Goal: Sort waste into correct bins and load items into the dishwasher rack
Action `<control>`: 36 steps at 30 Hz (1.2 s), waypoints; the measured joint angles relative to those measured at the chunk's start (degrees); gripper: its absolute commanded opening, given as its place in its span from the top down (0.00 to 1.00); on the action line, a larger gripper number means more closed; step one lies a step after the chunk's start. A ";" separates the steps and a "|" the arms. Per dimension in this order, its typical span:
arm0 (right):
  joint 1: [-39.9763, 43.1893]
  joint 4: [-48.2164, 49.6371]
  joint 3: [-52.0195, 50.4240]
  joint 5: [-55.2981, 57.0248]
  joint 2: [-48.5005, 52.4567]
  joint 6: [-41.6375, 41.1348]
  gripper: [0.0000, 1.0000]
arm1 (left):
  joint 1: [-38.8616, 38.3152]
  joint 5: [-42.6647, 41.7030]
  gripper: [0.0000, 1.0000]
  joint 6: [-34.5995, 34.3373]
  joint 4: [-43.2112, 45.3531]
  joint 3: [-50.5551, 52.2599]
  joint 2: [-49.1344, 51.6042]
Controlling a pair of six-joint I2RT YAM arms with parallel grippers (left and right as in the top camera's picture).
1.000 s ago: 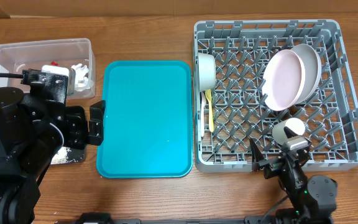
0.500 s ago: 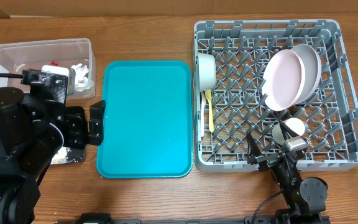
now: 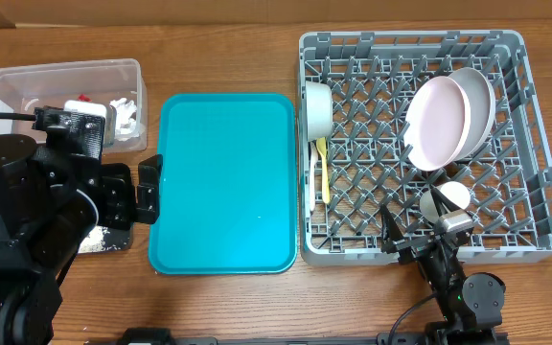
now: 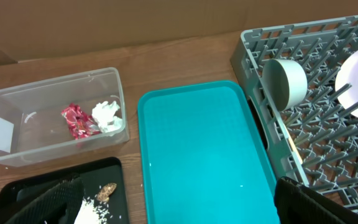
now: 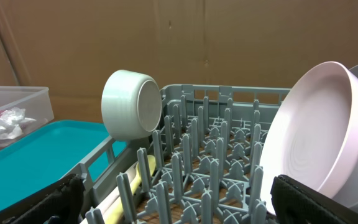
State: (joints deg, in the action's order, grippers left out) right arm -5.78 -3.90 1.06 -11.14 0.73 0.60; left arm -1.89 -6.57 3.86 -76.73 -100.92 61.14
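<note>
The grey rack (image 3: 410, 38) holds a white plate (image 3: 437, 120), a grey-green plate (image 3: 477, 96), a pale bowl (image 3: 317, 108), a white cup (image 3: 448, 198), a white fork (image 3: 313, 182) and a yellow spoon (image 3: 323, 168). The clear tub (image 4: 55, 79) holds the red wrapper (image 4: 76, 120) and white tissue (image 4: 107, 115). The black tray (image 4: 114, 171) holds rice (image 4: 95, 210) and a brown morsel (image 4: 106, 191). My left gripper (image 4: 185, 205) is open and empty over the black tray's right edge. My right gripper (image 3: 425, 244) is open and empty at the rack's front rim, below the cup.
A large flat teal tray (image 3: 223, 182) lies bare between the tub and the rack. My left arm covers most of the black tray in the overhead view. A cardboard wall stands behind the table (image 5: 166, 37).
The right arm turned its gripper slightly and has since held still. The left arm has not moved.
</note>
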 measured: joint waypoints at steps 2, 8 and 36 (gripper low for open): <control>0.00 -0.02 0.00 0.00 0.00 0.00 0.00 | 0.00 0.02 0.00 0.00 0.00 0.00 0.00; 0.00 0.02 0.00 0.00 0.00 0.00 0.00 | 0.00 0.02 0.00 0.00 0.00 0.00 0.00; 0.00 0.00 0.00 0.00 0.00 -0.15 0.00 | 0.00 7.15 0.00 2.73 29.88 32.09 -23.15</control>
State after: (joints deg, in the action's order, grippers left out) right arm -5.78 -3.90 1.06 -11.14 0.73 0.45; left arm -1.89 0.58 6.59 -46.85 -68.84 38.00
